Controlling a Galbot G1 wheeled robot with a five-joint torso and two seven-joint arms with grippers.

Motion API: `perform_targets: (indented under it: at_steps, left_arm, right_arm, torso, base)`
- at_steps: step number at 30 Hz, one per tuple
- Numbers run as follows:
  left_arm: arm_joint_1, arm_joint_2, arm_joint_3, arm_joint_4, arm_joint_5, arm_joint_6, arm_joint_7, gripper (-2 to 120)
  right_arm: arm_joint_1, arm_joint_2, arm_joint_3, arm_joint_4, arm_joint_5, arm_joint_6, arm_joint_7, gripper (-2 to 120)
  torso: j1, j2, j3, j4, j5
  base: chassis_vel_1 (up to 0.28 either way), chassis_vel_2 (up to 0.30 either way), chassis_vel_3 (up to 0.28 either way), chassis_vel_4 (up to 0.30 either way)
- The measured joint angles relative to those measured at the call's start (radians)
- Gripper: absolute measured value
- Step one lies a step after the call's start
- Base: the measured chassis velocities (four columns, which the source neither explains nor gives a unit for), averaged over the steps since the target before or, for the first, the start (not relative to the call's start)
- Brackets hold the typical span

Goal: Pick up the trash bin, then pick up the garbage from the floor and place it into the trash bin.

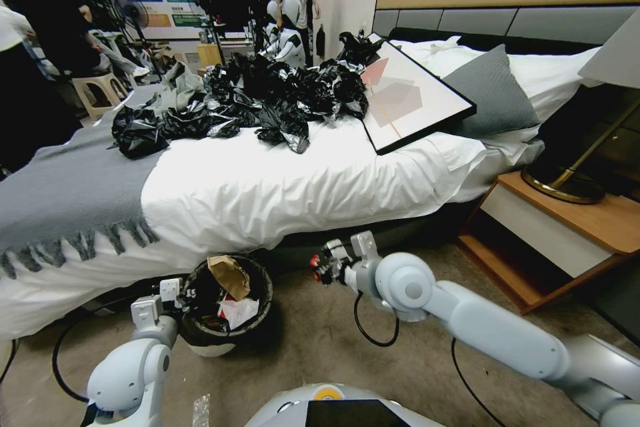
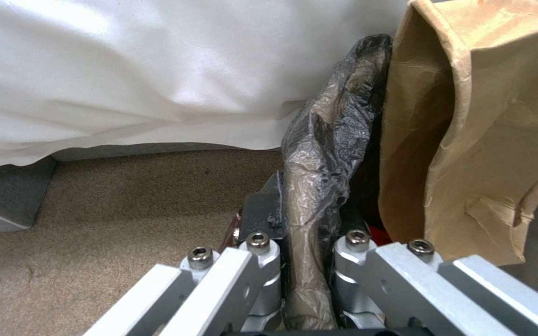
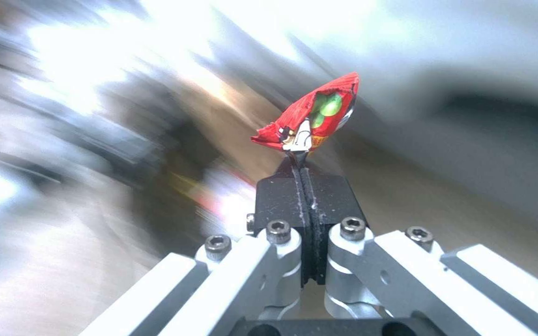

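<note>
my left gripper (image 2: 309,261) clamps the bag-lined rim of the trash bin (image 1: 257,320), beside the bed (image 1: 280,187). my right gripper (image 3: 306,182) pinches a red wrapper (image 3: 313,116) at its tips, out to the bin's right, above the carpet (image 1: 320,353).

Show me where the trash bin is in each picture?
Head view: the trash bin sits on the carpet by the bed, low and left of centre, with the left gripper on its rim.
Left wrist view: its bag-covered rim is pinched in the left gripper, beside the brown paper bag.
Right wrist view: blurred, left of the red wrapper in the right gripper.
Shared landmark: the white bedsheet.
</note>
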Motion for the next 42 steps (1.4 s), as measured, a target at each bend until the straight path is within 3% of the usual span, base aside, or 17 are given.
perform_targets:
  at_steps: [2, 10, 24, 42]
  left_arm:
    - [-0.002, 0.000, -0.001, 0.002, 0.001, 0.000, 0.002, 3]
    - [0.001, -0.001, -0.005, 0.006, 0.001, 0.000, 0.003, 3]
    - [-0.002, -0.005, -0.005, 0.008, 0.003, 0.000, 0.003, 3]
    - [-0.003, -0.006, -0.009, 0.010, 0.003, 0.000, 0.003, 3]
  right_arm:
    - [0.089, 0.032, -0.021, -0.015, 0.010, 0.073, -0.136, 0]
    - [0.231, 0.165, -0.104, -0.072, 0.072, 0.172, -0.316, 0]
    - [0.230, 0.350, -0.272, -0.213, 0.025, 0.166, -0.270, 0]
    - [0.167, 0.375, -0.354, -0.325, -0.073, 0.120, -0.212, 0]
  torso:
    - [0.000, 0.000, 0.000, -0.0001, 0.0001]
    - [0.000, 0.000, 0.000, 0.0000, 0.0000]
    - [0.000, 0.000, 0.000, 0.0000, 0.0000]
    - [0.000, 0.000, 0.000, -0.0002, 0.0001]
  base:
    - [0.000, 0.000, 0.000, 0.000]
    - [0.000, 0.000, 0.000, 0.000]
    - [0.000, 0.000, 0.000, 0.000]
    - [0.000, 0.000, 0.000, 0.000]
